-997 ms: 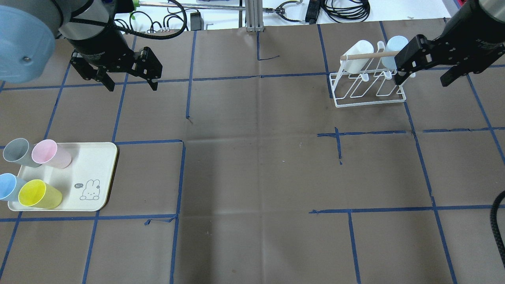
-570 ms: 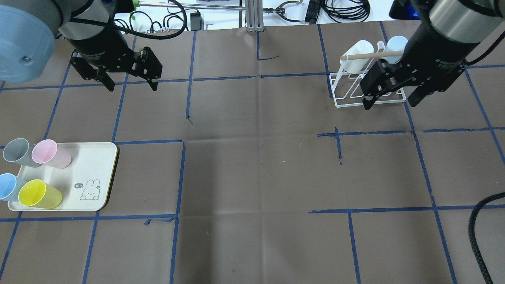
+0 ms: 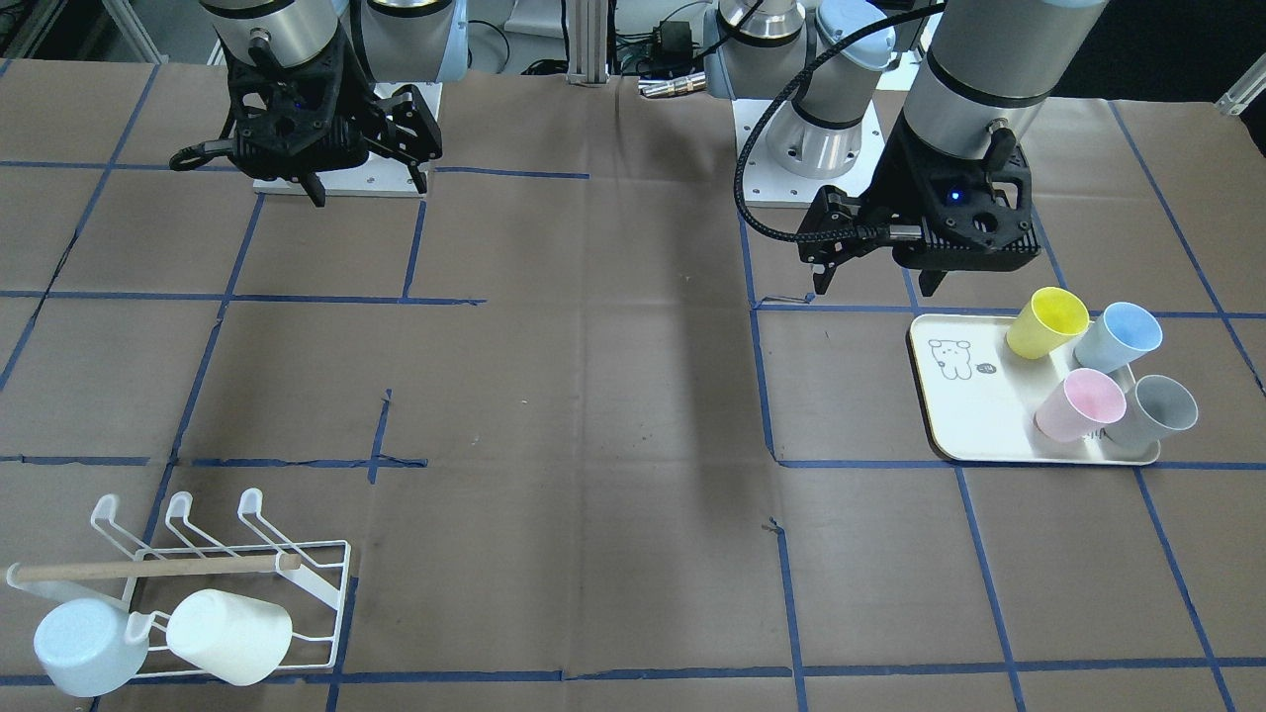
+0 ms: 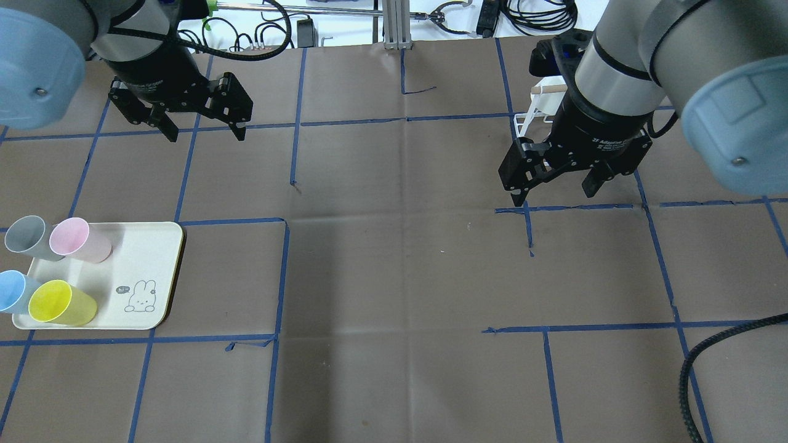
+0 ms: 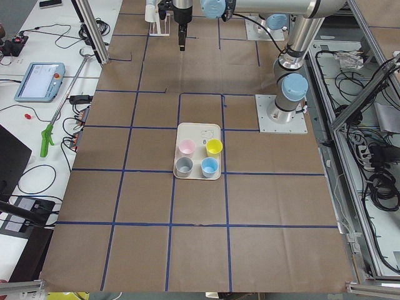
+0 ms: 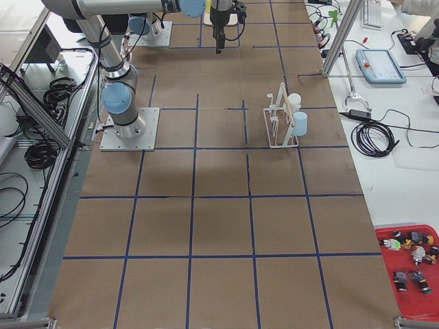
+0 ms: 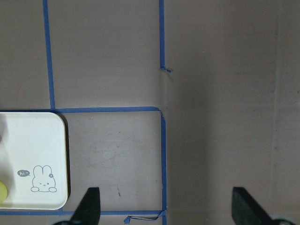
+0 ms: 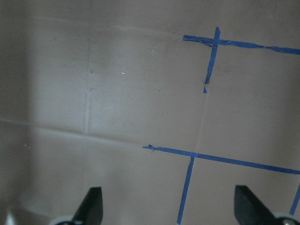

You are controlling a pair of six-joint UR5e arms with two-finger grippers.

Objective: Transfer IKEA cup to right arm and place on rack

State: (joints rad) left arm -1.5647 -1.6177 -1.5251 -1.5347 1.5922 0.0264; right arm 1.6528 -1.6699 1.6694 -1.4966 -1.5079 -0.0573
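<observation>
Both arms are up off the table [image 4: 394, 277], which is covered in brown paper with a blue tape grid. Left gripper [image 4: 207, 136] hangs with its jaws spread wide and nothing between them; its wrist camera looks down on bare paper and one corner of the tray [image 7: 28, 140]. Right gripper [image 4: 554, 195] is likewise spread and empty, with only paper and tape lines under its wrist camera. From overhead it sits on my side of the rack [image 3: 318, 589] and hides most of it; how high it hangs I can't judge well. The cups waiting to go across are all on the cream tray at the left end, mouths up, well apart from either gripper: yellow cup [image 4: 61, 303], blue cup [image 4: 11, 291], pink cup [image 4: 80, 240], grey cup [image 4: 31, 237]. The rack stands at the far right end with a wooden dowel [image 3: 148, 568] across it. Two cups hang on it side by side: a pale blue cup [image 3: 84, 643] and a white cup [image 3: 229, 635].
</observation>
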